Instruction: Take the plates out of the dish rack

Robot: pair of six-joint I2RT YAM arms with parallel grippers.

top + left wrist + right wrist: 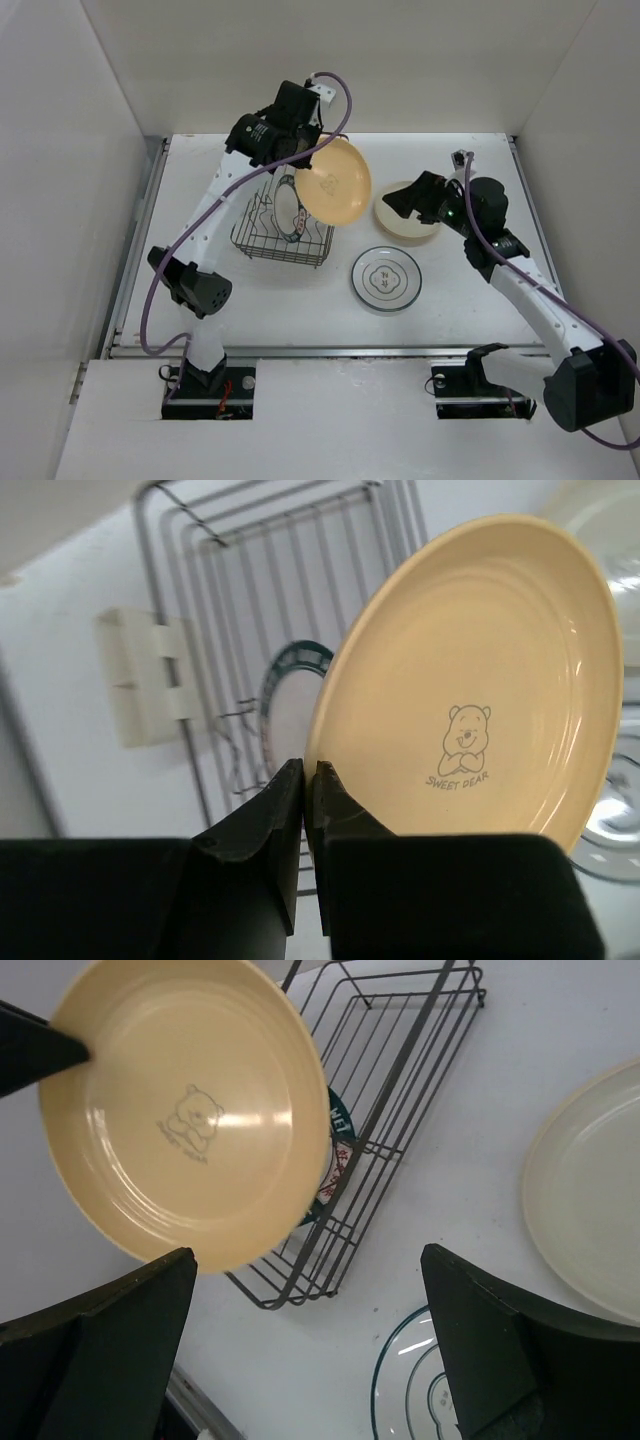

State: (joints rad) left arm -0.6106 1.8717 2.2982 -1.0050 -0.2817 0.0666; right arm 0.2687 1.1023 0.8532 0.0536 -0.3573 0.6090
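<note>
Yellow plate with a cartoon bear printed on it hangs in the air over the right side of the dish rack. It is pinched by its rim in the left pincer, whose jaws are closed narrow on that thin edge. The rack stands on the left half of the counter, toward the far edge, with one blue-green-rimmed plate upright among its wires. Two plates already lie flat toward the counter's middle and right: a cream plate farther back and a white patterned plate nearer the front edge. The right pincer hovers above the cream plate, jaws spread wide and holding nothing.

The grip looks like the weak point. A single nip at the rim of a tilted, glossy plate could let it pivot or slide out if the arm swings fast, dropping it onto the rack or the plate inside. The two arms are also close, so a careless swing to the right could knock the plate against the open right pincer. Set down edge-first, it could chip or clatter onto the plates below.
</note>
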